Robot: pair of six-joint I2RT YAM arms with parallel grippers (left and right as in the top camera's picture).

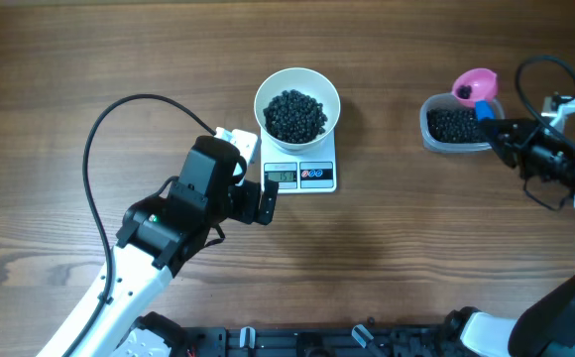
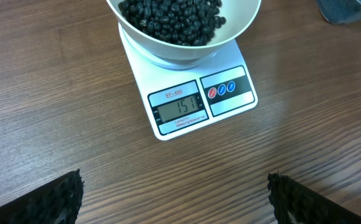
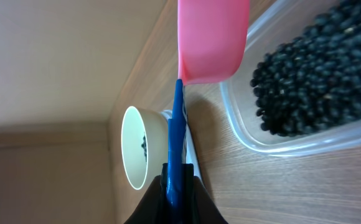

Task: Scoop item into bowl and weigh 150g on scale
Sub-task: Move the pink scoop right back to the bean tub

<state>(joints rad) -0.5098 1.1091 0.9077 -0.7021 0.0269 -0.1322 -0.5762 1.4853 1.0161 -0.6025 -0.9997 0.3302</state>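
Round white bowl (image 1: 264, 97) of tiny black beans (image 1: 295, 115) sits on small white digital scale (image 1: 317, 177). Left fingers (image 2: 50, 202) spread wide, empty, near scale. Right fingers (image 3: 144, 210) clamped on blue-handled pink plastic scoop (image 3: 211, 43) at rim of clear plastic tub (image 1: 428, 127).

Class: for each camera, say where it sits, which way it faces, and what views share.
Overhead: above the table, facing straight down; bowl, scale, tub, left arm, right arm show.
Left wrist: on the left arm, facing down at scale and bowl; open jaws at bottom corners.
Right wrist: on the right arm, rolled sideways, facing along the scoop to the tub; jaws shut on its handle.
Shared: all three show the bowl.
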